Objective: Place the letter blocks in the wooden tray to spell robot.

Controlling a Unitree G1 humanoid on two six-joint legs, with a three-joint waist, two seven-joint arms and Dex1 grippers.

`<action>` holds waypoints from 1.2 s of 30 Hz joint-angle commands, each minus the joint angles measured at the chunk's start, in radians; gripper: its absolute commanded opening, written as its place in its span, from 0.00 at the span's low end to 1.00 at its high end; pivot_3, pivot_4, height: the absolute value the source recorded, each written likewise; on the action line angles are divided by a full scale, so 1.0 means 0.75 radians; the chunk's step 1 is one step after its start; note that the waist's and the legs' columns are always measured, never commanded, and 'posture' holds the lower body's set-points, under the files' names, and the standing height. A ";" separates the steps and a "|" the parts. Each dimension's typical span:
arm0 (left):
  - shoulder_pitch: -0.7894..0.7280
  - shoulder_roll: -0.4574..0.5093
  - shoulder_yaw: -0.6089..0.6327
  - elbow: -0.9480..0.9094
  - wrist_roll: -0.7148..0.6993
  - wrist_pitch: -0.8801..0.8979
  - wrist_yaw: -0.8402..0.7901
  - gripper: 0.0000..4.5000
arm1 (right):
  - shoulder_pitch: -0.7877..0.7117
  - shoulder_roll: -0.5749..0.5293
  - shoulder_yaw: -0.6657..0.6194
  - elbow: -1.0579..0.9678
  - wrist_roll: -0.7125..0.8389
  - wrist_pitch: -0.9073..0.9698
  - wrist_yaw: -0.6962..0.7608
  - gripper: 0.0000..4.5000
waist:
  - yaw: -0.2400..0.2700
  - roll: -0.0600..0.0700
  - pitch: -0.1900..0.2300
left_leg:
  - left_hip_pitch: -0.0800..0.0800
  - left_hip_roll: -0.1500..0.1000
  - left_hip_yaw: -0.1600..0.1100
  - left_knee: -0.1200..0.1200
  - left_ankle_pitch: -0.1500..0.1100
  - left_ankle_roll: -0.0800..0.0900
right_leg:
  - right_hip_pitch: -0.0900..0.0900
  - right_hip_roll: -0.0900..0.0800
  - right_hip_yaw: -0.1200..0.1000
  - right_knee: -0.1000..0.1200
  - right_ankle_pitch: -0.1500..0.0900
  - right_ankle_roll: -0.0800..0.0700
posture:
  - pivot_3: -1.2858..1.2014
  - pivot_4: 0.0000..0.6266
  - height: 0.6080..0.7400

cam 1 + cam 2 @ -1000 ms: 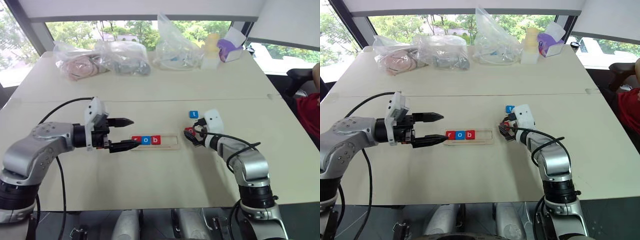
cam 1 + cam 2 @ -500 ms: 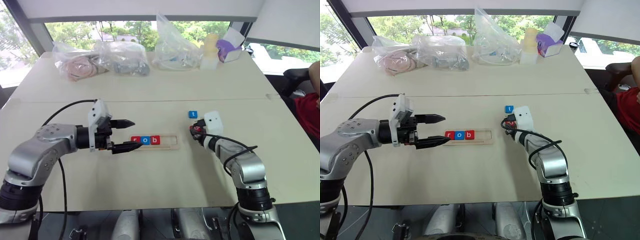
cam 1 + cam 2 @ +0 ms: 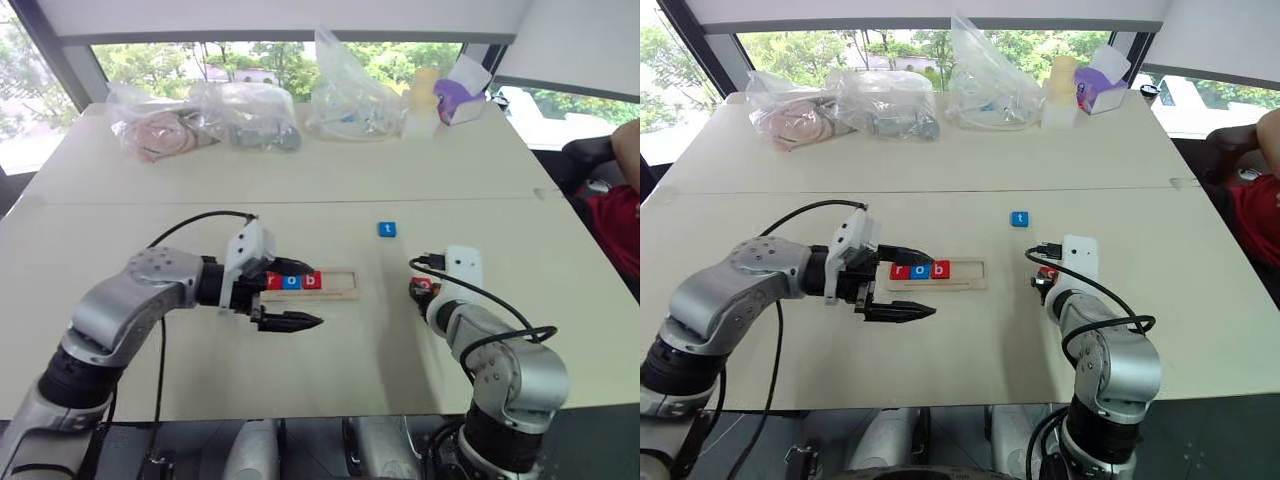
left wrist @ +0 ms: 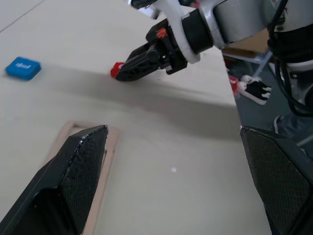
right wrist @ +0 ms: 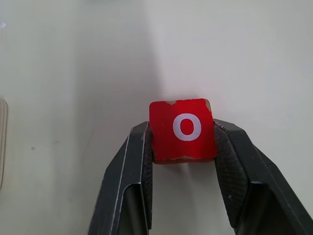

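Red, with a white o, the block [image 5: 182, 129] sits pinched between the right gripper [image 5: 183, 147]'s 2 fingers, on the table right of the wooden tray [image 3: 338, 284]. The grip is near the block's lower edge, so it could twist or slip on the lift. The left gripper [image 3: 292, 296], spread wide and empty, hovers at the tray's filled end and could nudge it. Count: 3 blocks seated (r, o, b) [image 3: 291, 281], 1 held, 1 blue t [image 3: 387, 229] loose beyond the tray; 2 slots empty.
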 commanded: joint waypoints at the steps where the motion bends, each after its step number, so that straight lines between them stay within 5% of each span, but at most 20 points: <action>1: -0.013 -0.003 -0.009 0.023 0.026 -0.043 -0.039 1.00 | 0.031 0.028 0.042 -0.043 -0.031 0.017 -0.040 0.26 | 0.000 0.000 0.000 | 0.000 0.000 0.000 0.000 0.000 0.000 | 0.000 0.000 0.000 0.000 0.000 0.000 | 0.52 0.24 0.96; 6: -0.019 -0.015 -0.008 0.059 0.044 -0.059 -0.058 1.00 | 0.065 0.052 0.046 -0.027 -0.048 -0.013 -0.049 0.84 | 0.005 0.000 0.000 | 0.000 0.000 0.000 0.000 0.000 0.000 | 0.000 -0.001 0.000 -0.001 0.000 0.000 | 0.52 0.24 0.96; 8: -0.024 -0.021 0.001 0.079 0.044 -0.054 -0.061 1.00 | 0.029 -0.005 0.015 -0.018 -0.033 -0.063 -0.011 0.98 | 0.005 0.000 0.000 | 0.000 0.000 0.000 0.000 0.000 0.000 | 0.001 -0.001 0.000 -0.002 0.000 0.000 | 0.52 0.24 0.96; 10: -0.028 -0.028 0.010 0.086 0.039 -0.045 -0.053 1.00 | -0.030 -0.069 -0.092 0.024 0.016 -0.177 0.073 0.98 | 0.003 0.000 0.000 | 0.000 0.000 0.000 0.000 0.000 0.000 | 0.001 -0.001 0.000 -0.002 0.000 0.000 | 0.52 0.24 0.96; 13: -0.040 -0.052 0.043 0.064 -0.010 0.012 -0.015 1.00 | -0.052 -0.425 -0.176 0.173 0.183 -0.451 0.469 0.98 | 0.006 0.002 0.002 | -0.001 -0.001 0.002 0.001 0.000 0.000 | 0.002 -0.002 0.000 -0.004 0.000 0.001 | 0.52 0.24 0.96; 20: 0.016 0.000 0.061 -0.040 -0.043 0.059 -0.015 1.00 | 0.125 -1.028 -0.128 0.637 0.373 -1.179 1.367 0.98 | -0.003 0.001 0.002 | 0.000 -0.001 0.001 -0.003 -0.003 0.005 | 0.006 0.002 -0.001 -0.011 -0.001 0.003 | 0.52 0.24 0.96; 25: 0.064 0.051 0.088 -0.147 -0.074 0.100 0.015 1.00 | 0.001 -1.158 0.055 1.063 0.272 -1.601 1.616 0.98 | -0.002 0.002 0.002 | 0.002 0.000 0.003 -0.001 -0.003 0.006 | 0.006 0.002 0.001 -0.010 -0.001 0.003 | 0.52 0.24 0.96; 36: 0.191 0.139 0.205 -0.209 -0.134 0.138 0.055 1.00 | -0.140 -1.184 0.296 1.459 0.128 -2.011 1.820 0.98 | 0.010 0.002 0.002 | 0.002 0.000 0.002 0.002 -0.003 0.005 | 0.008 -0.001 0.001 -0.010 0.000 0.003 | 0.52 0.24 0.96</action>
